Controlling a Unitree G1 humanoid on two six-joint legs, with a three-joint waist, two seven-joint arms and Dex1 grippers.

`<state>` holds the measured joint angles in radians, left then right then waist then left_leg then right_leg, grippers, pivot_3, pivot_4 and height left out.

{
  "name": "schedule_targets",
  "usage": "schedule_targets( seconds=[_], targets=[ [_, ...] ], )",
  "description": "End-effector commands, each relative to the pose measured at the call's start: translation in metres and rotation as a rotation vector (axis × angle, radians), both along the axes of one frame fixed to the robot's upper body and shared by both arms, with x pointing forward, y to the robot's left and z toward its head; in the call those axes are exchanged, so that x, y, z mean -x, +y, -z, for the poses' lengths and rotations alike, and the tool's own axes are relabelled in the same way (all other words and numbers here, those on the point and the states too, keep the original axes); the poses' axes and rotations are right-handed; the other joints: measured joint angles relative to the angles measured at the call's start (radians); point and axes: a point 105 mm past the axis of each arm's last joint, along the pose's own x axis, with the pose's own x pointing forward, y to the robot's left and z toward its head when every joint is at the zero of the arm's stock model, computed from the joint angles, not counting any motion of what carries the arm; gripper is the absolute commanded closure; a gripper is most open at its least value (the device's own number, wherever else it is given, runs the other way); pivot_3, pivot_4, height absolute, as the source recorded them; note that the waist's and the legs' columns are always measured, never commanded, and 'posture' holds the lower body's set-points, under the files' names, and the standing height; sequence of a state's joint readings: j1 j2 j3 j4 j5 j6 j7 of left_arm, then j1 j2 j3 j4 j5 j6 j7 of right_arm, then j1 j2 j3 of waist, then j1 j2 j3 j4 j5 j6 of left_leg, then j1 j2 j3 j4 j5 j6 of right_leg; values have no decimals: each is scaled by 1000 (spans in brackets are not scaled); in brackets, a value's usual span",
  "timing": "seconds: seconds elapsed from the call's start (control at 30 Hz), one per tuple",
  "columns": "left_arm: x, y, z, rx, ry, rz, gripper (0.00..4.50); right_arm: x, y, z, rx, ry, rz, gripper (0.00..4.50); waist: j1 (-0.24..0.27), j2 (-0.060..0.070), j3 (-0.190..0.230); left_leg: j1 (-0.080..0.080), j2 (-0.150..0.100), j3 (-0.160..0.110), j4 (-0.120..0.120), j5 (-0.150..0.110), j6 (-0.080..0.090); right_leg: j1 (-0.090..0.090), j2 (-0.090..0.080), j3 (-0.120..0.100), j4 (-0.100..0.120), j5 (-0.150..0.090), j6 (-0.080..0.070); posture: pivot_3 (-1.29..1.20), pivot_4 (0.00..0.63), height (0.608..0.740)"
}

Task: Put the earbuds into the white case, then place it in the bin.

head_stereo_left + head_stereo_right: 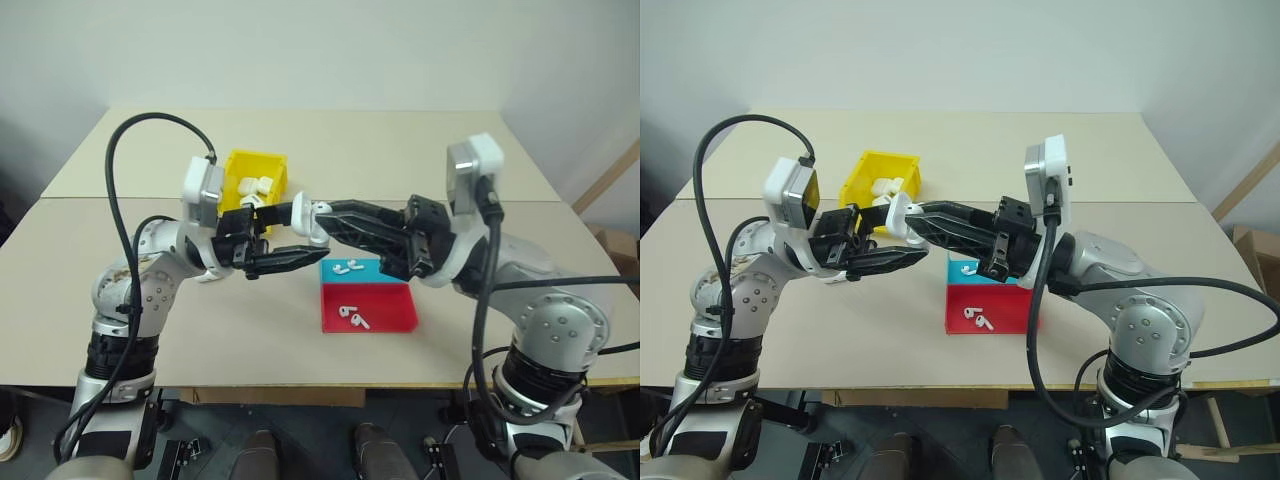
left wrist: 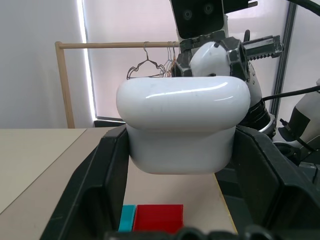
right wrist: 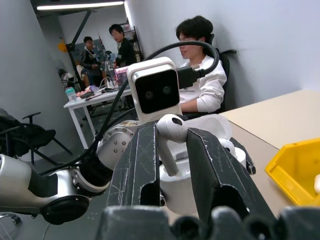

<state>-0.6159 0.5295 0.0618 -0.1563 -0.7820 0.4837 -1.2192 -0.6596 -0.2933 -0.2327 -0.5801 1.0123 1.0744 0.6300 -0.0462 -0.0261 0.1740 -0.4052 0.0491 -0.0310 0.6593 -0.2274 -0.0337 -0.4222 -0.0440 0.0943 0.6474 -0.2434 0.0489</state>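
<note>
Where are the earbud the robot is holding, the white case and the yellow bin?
earbud (image 3: pixel 171 131): right wrist view, on its rounded head between the fingers.
white case (image 2: pixel 182 107): left wrist view, on its lid.
bin (image 1: pixel 237 162): left eye view, on its far wall.

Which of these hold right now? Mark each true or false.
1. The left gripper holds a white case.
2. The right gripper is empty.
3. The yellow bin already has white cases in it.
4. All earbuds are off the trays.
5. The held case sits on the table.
1. True: the left gripper is shut on the white case.
2. False: the right gripper pinches an earbud between its fingers, right at the case.
3. True: the bin holds several white cases.
4. False: earbuds lie on the teal tray and on the red tray.
5. False: it is held in the air above the table.
</note>
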Motion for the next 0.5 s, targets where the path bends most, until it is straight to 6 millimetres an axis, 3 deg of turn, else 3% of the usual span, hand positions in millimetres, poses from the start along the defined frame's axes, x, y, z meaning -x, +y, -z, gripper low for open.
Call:
schedule_targets(
  seconds=[0.03,0.5],
  targets=[
    [3,-1,-7,7,-45,11,1717,12,2,-14,-39,-67,-41,3832,0,0,0,0,0,0,0,0,0,0,0,0,0,0,0,0,150,740],
    [1,-1,-8,7,-54,5,1717,2,13,2,-2,-8,-18,3832,1,0,0,0,0,0,0,0,0,0,0,0,0,0,0,0,150,740]
  ],
)
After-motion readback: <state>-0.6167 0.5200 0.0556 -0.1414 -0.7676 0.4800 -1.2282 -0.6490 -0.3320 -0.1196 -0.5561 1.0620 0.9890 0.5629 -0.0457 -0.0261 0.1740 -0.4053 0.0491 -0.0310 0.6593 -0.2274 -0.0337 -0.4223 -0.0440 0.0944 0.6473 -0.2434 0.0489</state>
